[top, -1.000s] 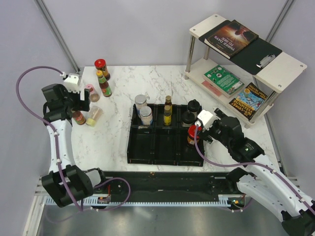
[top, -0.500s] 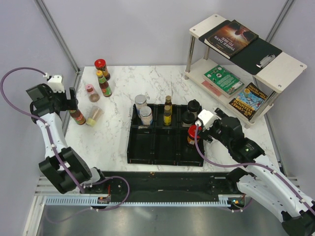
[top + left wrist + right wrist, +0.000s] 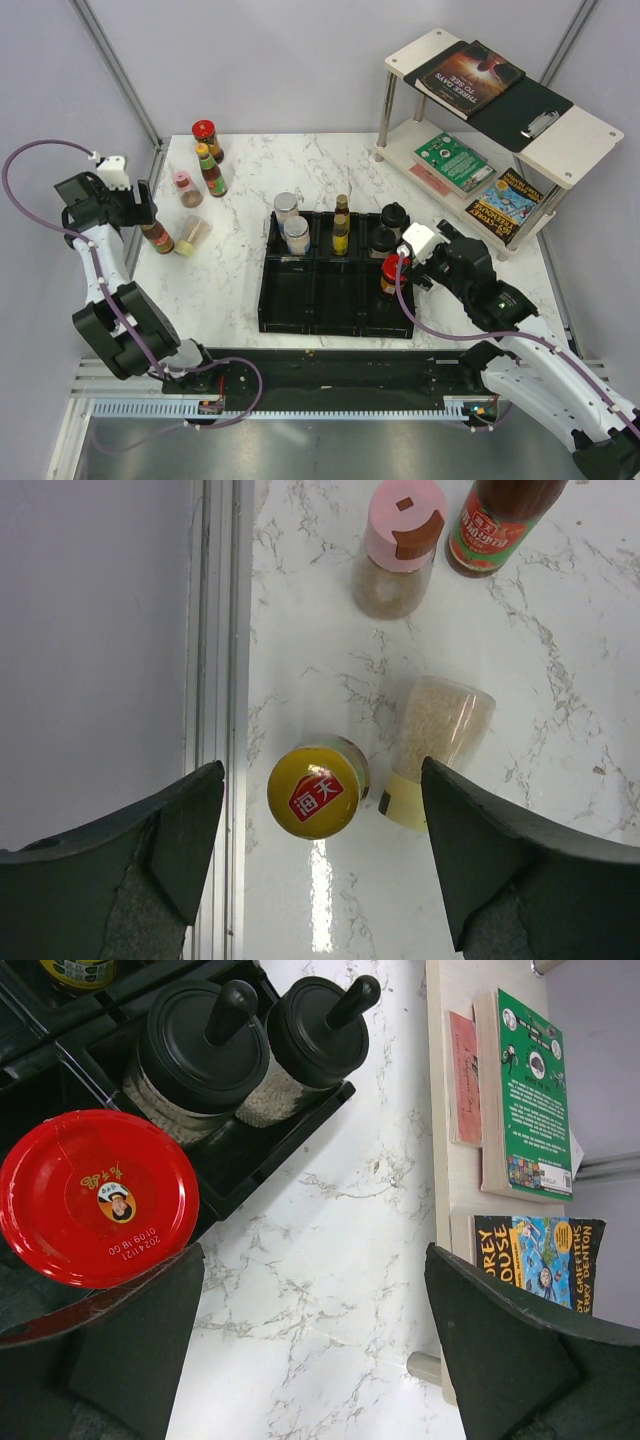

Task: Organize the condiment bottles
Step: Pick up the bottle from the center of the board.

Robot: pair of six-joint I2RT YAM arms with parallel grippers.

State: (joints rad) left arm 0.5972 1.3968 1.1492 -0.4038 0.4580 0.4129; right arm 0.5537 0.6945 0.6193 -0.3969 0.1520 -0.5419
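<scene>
Condiment bottles (image 3: 341, 228): 6 in the black tray (image 3: 300, 300), 5 on the marble table (image 3: 240, 270) at the left.
Left gripper (image 3: 322, 768): fingers spread, 1 on each side of the upright yellow-capped bottle (image 3: 313, 792), touching neither.
Clear jar (image 3: 440, 745): on its side, just beside that bottle.
Pink-lidded shaker (image 3: 402, 530): upright, farther back.
Right gripper (image 3: 312, 1255): fingers spread; the red-capped jar (image 3: 95, 1195) stands by 1 finger in the tray's right column. Contact cannot be told.
</scene>
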